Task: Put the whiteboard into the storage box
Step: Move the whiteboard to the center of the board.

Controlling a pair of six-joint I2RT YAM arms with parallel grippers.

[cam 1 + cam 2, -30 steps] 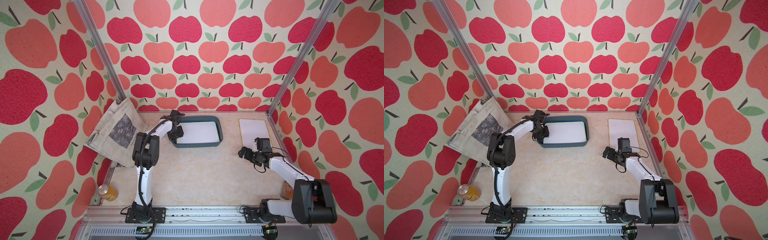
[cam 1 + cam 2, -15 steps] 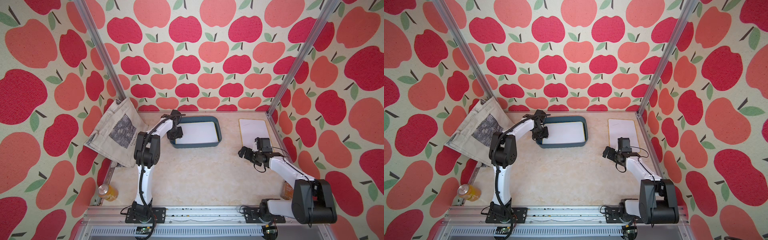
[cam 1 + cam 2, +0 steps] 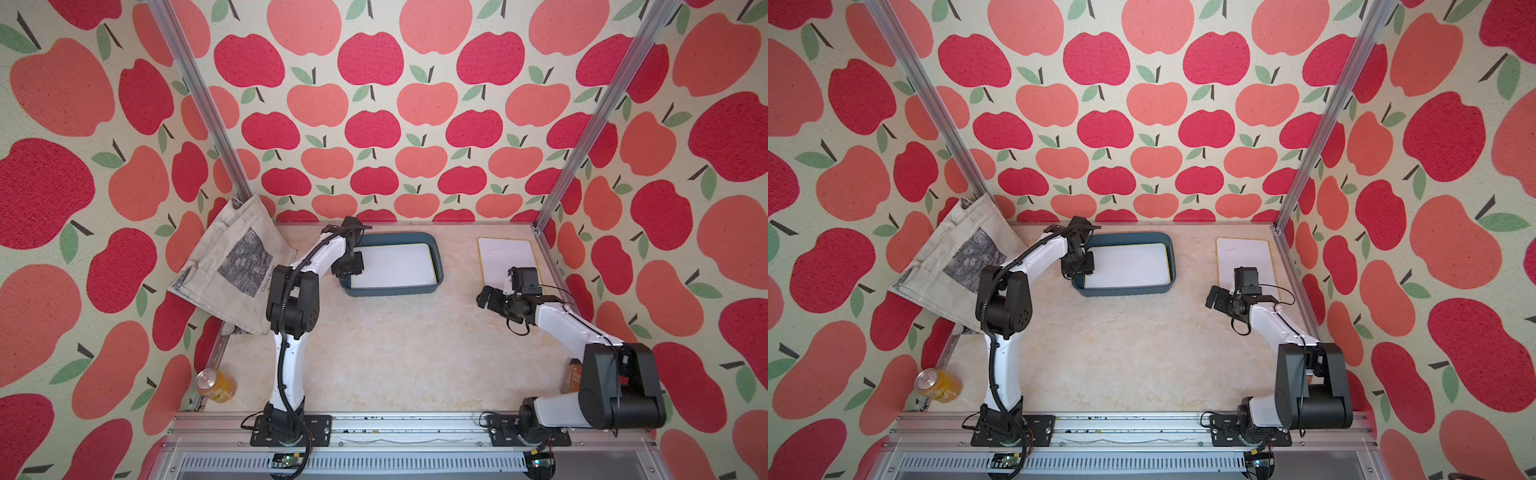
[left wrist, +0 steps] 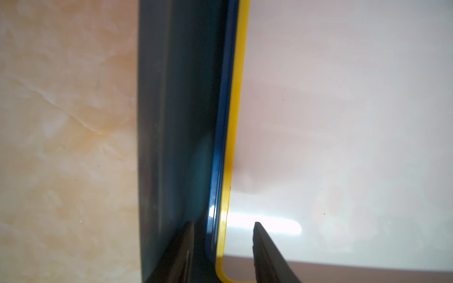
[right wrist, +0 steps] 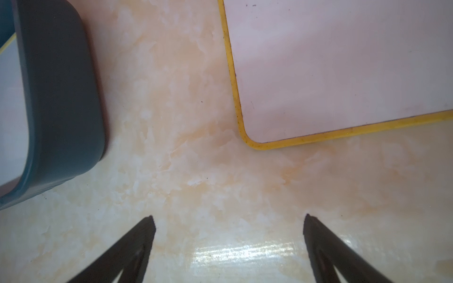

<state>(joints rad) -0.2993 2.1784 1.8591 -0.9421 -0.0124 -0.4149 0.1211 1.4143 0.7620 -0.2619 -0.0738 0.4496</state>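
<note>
The dark teal storage box (image 3: 395,291) (image 3: 1125,291) stands at the back middle of the table. A white, yellow-edged whiteboard (image 3: 392,266) (image 3: 1127,266) lies flat inside it. My left gripper (image 3: 347,272) (image 3: 1077,270) hangs over the box's left end. In the left wrist view it (image 4: 221,224) is open, straddling the whiteboard's (image 4: 343,122) yellow edge beside the box wall (image 4: 176,122), a gap on each side. Another whiteboard (image 3: 505,257) (image 5: 343,68) lies at the back right. My right gripper (image 3: 484,297) (image 5: 229,218) is open over bare table in front of it.
A beige tote bag (image 3: 237,266) leans on the left wall. An orange can (image 3: 214,384) lies at the front left edge. A brown item (image 3: 571,376) sits behind the right arm's base. Aluminium posts stand at both back corners.
The left arm's elbow has shifted slightly while its gripper stays at the box's left end. The right arm has moved slightly.
</note>
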